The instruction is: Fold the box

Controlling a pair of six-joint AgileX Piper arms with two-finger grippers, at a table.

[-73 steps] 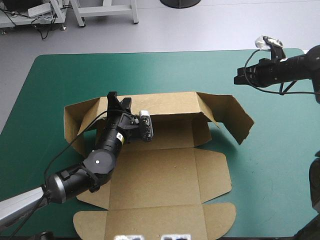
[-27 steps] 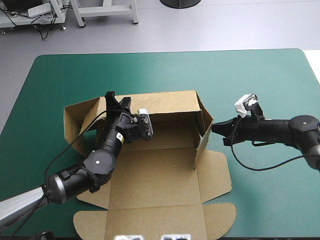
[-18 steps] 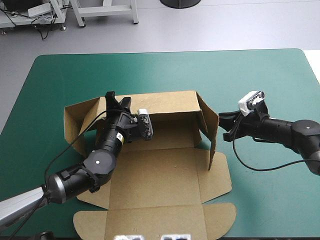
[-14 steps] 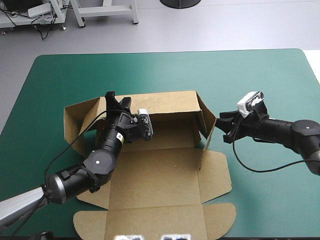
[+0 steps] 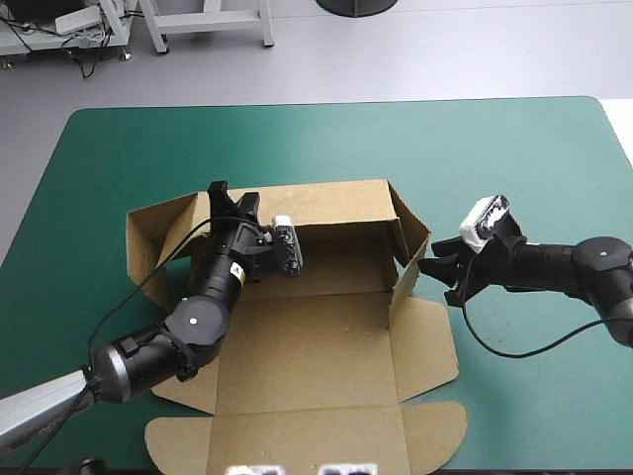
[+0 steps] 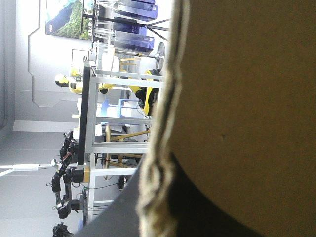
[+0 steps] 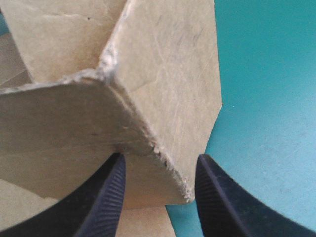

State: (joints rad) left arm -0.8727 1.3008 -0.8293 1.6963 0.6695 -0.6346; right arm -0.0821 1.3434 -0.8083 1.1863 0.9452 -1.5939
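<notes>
Spacing matters: your black fin-fingered right gripper [image 7: 160,160] holds its fingers [image 7: 111,197] apart astride the raised end flap [image 7: 168,98] of the brown cut-board box [image 5: 326,336], mid-table on the teal-green cover [image 5: 495,148]; the black left gripper [image 5: 235,196], farther off, clamps its back wall [image 5: 336,203]

Bright, even light from above on the tabletop [image 5: 297,139]. Soft shadow inside the box [image 5: 326,346] at the foot of its far wall (darkest toward its right corner). Right wrist view: upper flap face lit, lower face dimmer.
</notes>
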